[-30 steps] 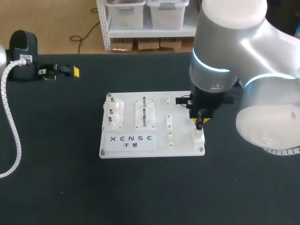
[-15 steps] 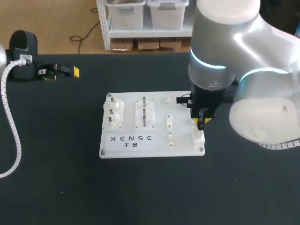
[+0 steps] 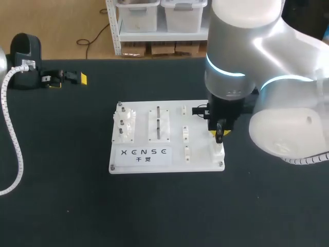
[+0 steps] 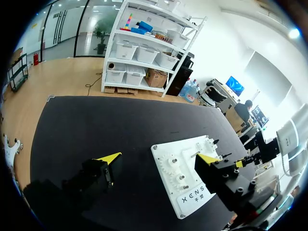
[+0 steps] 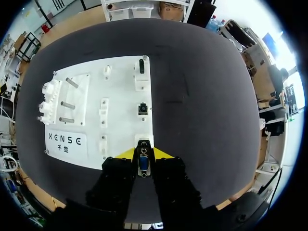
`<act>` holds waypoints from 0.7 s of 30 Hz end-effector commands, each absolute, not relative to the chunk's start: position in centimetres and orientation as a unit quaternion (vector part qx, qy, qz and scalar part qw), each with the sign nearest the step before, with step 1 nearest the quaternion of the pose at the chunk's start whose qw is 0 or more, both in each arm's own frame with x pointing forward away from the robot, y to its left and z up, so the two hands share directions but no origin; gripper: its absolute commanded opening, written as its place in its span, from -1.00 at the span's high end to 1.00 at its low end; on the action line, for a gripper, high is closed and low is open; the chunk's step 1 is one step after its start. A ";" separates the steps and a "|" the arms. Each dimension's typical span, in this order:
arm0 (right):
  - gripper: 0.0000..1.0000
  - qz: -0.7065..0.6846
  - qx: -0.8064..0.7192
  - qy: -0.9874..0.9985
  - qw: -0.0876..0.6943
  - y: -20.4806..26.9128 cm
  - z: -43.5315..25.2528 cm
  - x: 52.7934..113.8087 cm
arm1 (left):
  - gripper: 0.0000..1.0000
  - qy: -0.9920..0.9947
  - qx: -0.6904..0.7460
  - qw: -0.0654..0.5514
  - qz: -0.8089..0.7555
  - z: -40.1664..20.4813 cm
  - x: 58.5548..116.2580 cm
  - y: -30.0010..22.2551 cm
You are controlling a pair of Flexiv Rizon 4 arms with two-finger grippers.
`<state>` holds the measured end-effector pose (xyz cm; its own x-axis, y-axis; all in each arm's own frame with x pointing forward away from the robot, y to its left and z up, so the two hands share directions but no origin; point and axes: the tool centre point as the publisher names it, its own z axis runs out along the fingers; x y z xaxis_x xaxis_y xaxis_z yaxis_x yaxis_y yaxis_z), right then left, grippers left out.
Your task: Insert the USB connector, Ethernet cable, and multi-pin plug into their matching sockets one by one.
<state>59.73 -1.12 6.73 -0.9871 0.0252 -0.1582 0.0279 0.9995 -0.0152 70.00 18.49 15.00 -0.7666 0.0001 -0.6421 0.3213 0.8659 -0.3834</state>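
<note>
The right gripper's (image 5: 143,155) fingers clamp the multi-pin plug (image 5: 143,164) over the end socket (image 5: 143,140) at the white board's (image 5: 122,91) edge. Whether the two touch is hidden. The left gripper's (image 4: 159,157) fingers stand wide apart above the dark surface (image 3: 61,206).

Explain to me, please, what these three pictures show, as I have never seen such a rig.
This is a two-armed robot at a black table. One camera looks down from above; two sit on the wrists, looking along each tool. On the table lies a white board with sockets, pegs and gears. The right arm hangs over its right edge, the right tool shut on a small metal plug by a white socket block. The left tool is open and empty at the table's far left.
</note>
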 end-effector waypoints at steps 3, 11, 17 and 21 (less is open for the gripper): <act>1.00 -0.004 0.011 0.997 0.080 -1.1 6.7 59.6 | -1.00 0.908 0.089 0.330 -0.243 15.0 70.0 18.5; 1.00 -0.005 0.010 0.997 0.082 -1.1 6.8 59.7 | -1.00 0.908 0.089 0.330 -0.243 15.0 70.0 18.5; 1.00 -0.006 0.010 0.997 0.081 -1.2 6.7 59.6 | -1.00 0.908 0.089 0.330 -0.243 15.0 70.0 18.5; 1.00 -0.005 0.010 0.997 0.082 -1.2 6.8 59.6 | -1.00 0.908 0.089 0.330 -0.243 15.0 70.0 18.5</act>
<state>59.68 -1.13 6.81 -0.9867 0.0194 -0.1615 0.0214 0.9997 -0.0103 70.00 18.49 15.00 -0.7666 0.0001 -0.6421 0.3213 0.8659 -0.3834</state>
